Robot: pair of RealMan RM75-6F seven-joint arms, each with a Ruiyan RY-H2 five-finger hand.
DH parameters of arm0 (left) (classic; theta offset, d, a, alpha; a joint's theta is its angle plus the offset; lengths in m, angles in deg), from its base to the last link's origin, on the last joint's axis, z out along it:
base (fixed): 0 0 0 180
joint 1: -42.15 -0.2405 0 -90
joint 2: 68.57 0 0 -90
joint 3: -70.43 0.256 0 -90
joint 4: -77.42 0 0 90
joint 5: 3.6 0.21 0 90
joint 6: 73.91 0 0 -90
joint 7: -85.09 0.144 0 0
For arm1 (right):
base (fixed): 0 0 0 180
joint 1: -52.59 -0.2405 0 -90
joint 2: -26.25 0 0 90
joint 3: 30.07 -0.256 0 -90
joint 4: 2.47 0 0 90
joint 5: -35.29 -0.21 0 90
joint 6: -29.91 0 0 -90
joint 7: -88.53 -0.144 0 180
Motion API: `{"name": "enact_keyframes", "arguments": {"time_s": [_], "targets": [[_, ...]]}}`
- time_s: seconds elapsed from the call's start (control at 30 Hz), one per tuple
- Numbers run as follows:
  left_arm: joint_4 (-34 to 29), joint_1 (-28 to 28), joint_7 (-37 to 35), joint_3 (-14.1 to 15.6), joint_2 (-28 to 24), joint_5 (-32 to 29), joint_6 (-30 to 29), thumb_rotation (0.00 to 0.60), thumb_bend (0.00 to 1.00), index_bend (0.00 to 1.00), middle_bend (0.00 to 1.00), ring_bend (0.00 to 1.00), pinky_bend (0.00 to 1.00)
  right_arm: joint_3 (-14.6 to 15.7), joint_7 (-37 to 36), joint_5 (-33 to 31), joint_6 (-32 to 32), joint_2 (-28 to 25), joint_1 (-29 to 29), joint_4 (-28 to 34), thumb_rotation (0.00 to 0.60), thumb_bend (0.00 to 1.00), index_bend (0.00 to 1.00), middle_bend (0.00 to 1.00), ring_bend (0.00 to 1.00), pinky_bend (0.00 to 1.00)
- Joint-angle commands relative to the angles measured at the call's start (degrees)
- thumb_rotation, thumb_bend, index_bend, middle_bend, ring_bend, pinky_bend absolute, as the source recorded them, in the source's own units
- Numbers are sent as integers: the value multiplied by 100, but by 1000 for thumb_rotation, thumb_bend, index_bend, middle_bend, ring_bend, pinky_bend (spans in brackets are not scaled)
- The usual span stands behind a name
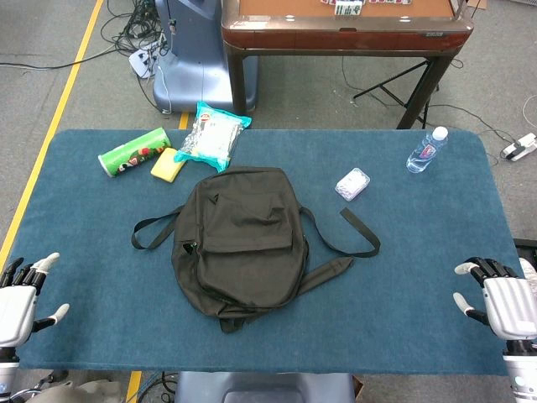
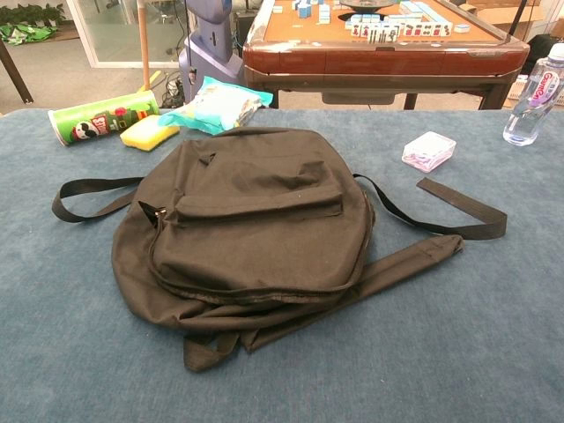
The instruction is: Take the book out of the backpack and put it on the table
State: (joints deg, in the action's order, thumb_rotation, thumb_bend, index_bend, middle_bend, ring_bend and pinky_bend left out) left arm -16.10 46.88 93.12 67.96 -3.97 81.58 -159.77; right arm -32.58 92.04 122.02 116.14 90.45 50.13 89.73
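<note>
One backpack [image 1: 242,243] lies flat near the middle of the blue worktop [image 1: 403,277], its long axis running near to far, its top pointing to the near edge and its straps trailing at the near end. Its zips look closed, so the book cannot be seen in either view. One strap [image 1: 155,232] loops out to the left and another strap [image 1: 348,238] to the right.

At the far left lie one green snack can [image 1: 134,151] on its side, one yellow sponge [image 1: 169,164] just beside it, and one teal-edged packet of wipes [image 1: 211,135] touching the sponge's far right. To the right of the backpack sits one small clear box [image 1: 353,184], and further right, near the far edge, one water bottle [image 1: 426,151].

Two hands show, only in the head view. The left hand [image 1: 21,302] at the near left corner is cut off by the picture's edge; its fingers are spread and hold nothing. The right hand [image 1: 499,302] at the near right corner is likewise empty, fingers apart.
</note>
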Motion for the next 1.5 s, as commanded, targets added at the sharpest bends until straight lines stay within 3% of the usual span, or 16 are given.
{"name": "enact_keyframes", "arguments": {"time_s": [0.03,0.6,1.03,1.5], "targets": [[-4,-5,16,3,7,-2,-5,600,206,138,217,214,68,8,-32,8,-48,-26,-25,20,600,197,395,335,277,383],[-35,-29,26,-14,18,44,-102,600,205,142,218,215,68,55,-248,536,-263,-151,-338,145,600,196,379,335,277,382],[-171,-70,101,-2,-61,97,-185,600,206,144,217,215,69,127,-372,1368,-1836,58,-1672,866,600,153,327,329,271,382],[-236,-141,136,30,-88,99,-243,600,205,144,217,214,68,-199,221,863,-3513,1190,-2981,923,600,67,257,243,174,298]]}}
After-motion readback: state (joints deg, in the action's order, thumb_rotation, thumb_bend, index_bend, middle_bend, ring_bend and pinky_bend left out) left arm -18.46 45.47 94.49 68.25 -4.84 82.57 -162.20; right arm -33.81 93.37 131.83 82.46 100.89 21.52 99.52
